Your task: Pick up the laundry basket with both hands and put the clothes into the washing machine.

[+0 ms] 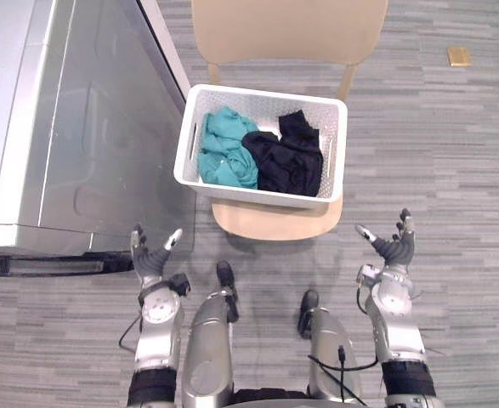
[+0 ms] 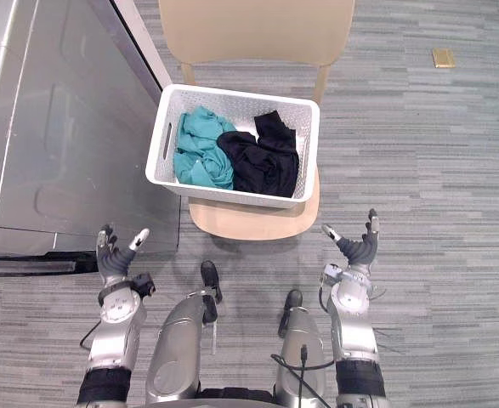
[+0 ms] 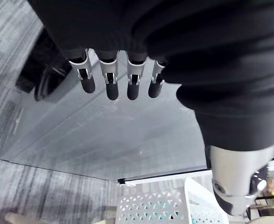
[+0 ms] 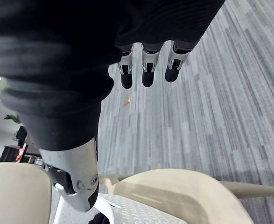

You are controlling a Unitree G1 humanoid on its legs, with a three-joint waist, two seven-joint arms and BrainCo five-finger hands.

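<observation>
Seen from above, a large washing machine (image 1: pixel 62 127) of smooth silver-grey metal stands just left of the laundry basket (image 1: pixel 258 195), its flat, boxy panels close beside the basket's left wall. Nearer the robot than the basket and off to its left, the left hand (image 1: pixel 150 262) is raised with fingers straight and spread, thumb apart, holding nothing. The basket itself is white plastic, rectangular with rounded corners, its walls pierced in a fine lattice and a slot handle cut into each short side. It rests on the seat of a pale tan chair (image 1: pixel 270 223) with a smooth, curved backrest, which appears to lift it to an easy height for both hands. Inside the basket, a crumpled teal garment (image 1: pixel 223 155) lies on the left side and a crumpled black garment (image 1: pixel 287 157) on the right, the two touching in the middle. Nearer the robot than the basket and off to its right, the right hand (image 1: pixel 395 251) mirrors the other, wide open and empty, palm turned inward, seemingly ready to close in on the handles. Well beyond the basket to the right, a small tan square (image 1: pixel 459 56) lies on the grey striped floor (image 1: pixel 453 153).
</observation>
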